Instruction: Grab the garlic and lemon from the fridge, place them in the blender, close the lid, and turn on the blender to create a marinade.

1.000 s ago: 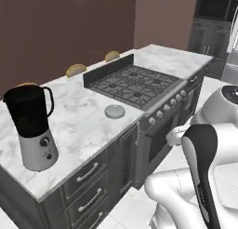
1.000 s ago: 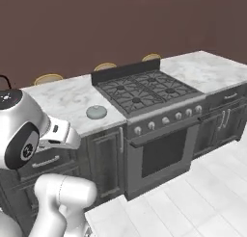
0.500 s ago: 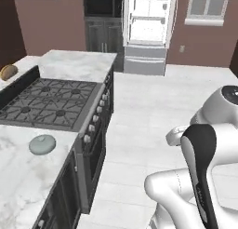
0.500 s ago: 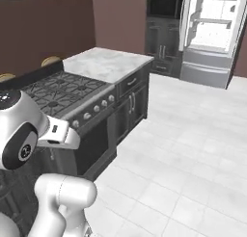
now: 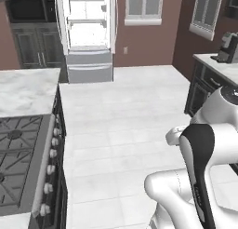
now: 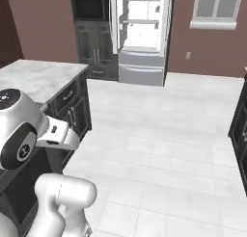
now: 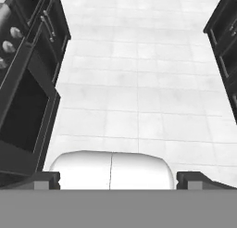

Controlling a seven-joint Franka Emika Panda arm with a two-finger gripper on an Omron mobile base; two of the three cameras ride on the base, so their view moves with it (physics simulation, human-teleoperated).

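Observation:
The fridge (image 5: 87, 32) stands open against the far wall, its bright shelves facing me, and it also appears in the right base view as the fridge (image 6: 143, 33). Garlic and lemon are too far off to make out inside it. The blender and the lid are out of view. My gripper (image 7: 119, 180) points down at the tiled floor, open, its two dark fingertips (image 7: 46, 179) wide apart with nothing between them.
The island with the stove (image 5: 18, 163) and marble top (image 6: 38, 74) runs along my left. A dark wall oven (image 6: 90, 9) stands left of the fridge. A counter with a dark appliance (image 5: 228, 46) and dark cabinets (image 7: 222, 41) lines the right. Open tiled floor (image 5: 121, 125) lies between.
The base has turned away from the island, so the whole picture has swung from the blender and stove to the fridge and floor. The gripper stays open.

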